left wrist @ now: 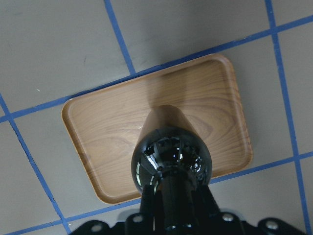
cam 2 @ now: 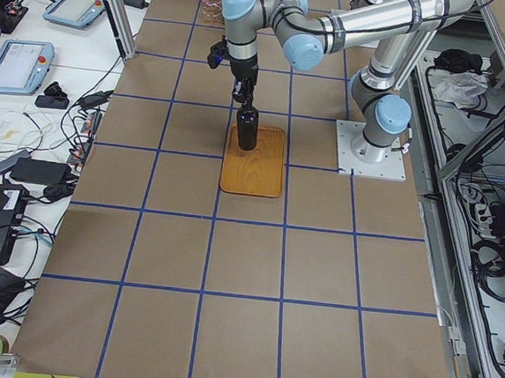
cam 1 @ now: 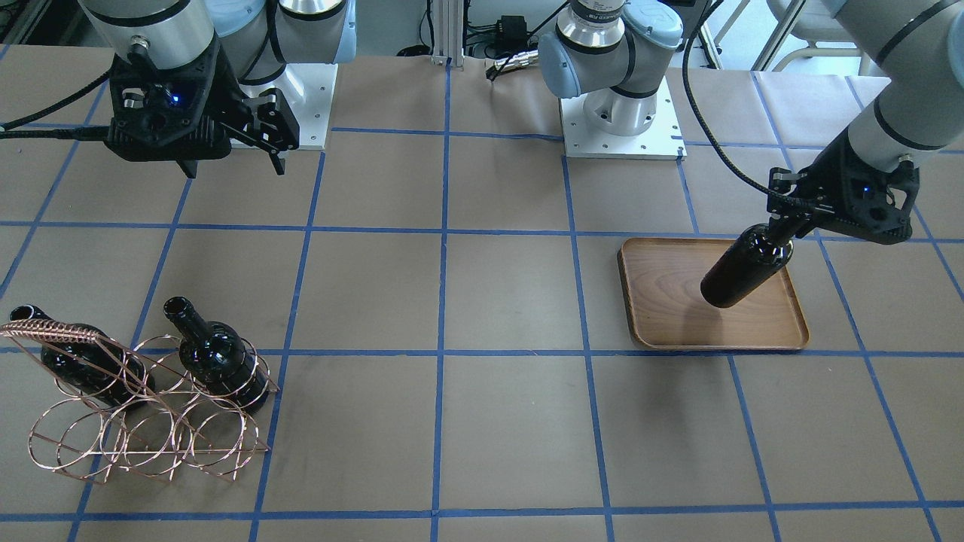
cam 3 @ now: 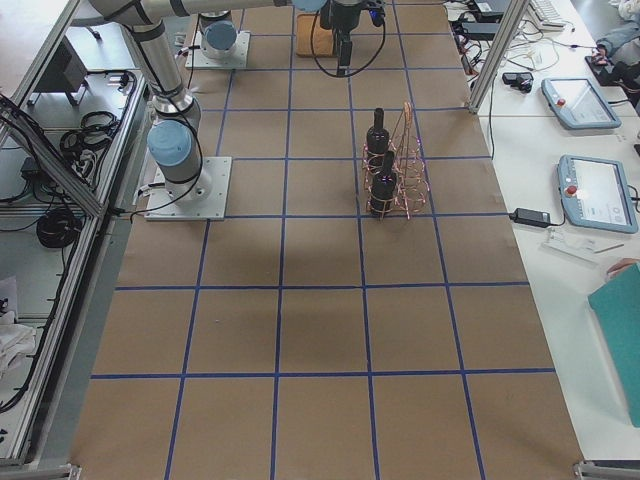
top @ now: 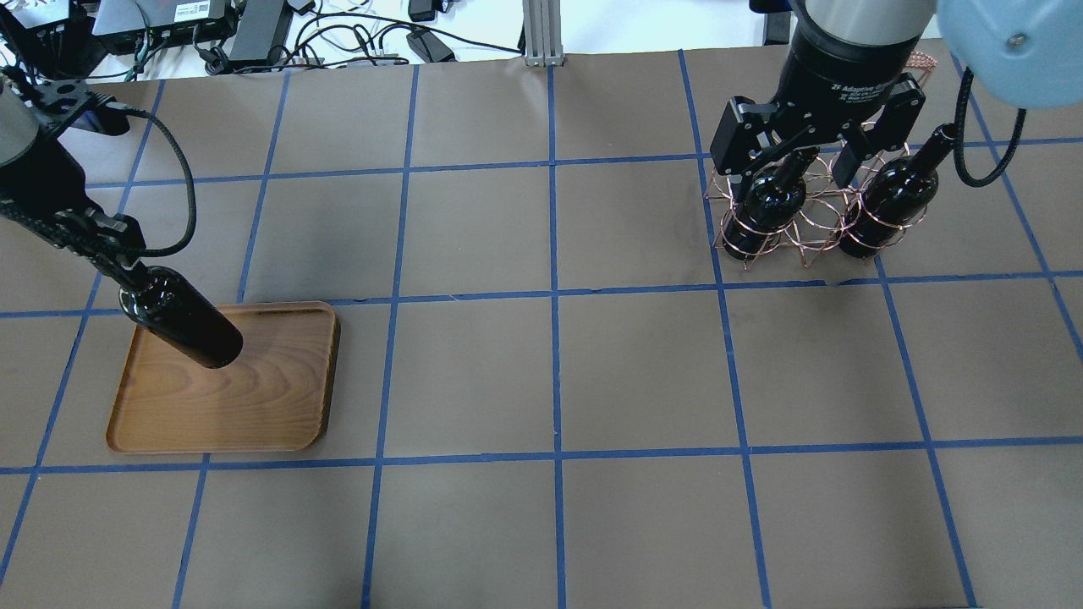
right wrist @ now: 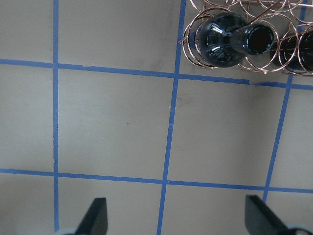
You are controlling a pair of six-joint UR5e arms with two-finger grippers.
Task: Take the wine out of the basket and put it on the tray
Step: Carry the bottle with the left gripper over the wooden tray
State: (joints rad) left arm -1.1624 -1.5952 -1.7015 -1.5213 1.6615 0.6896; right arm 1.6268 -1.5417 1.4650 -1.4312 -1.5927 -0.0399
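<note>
Toward the desk's left end, the left claw (cam 1: pixel 783 224) was clenched on the neck of a glossy near-black glass wine bottle (cam 1: pixel 742 272), hung upright over a flat brown wooden tray (cam 1: pixel 678 331). Near the right end, the right claw (right wrist: pixel 177 219) hung released beside a copper-coloured wire basket (cam 1: pixel 45 329) holding two like bottles (cam 1: pixel 218 360).

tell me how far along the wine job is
Done: one bottle is out of the basket. In hand: the left end effector grips it by the neck over the tray, apparently not yet set down. Left: two bottles sit in the basket, and the right end effector is open and empty.
</note>
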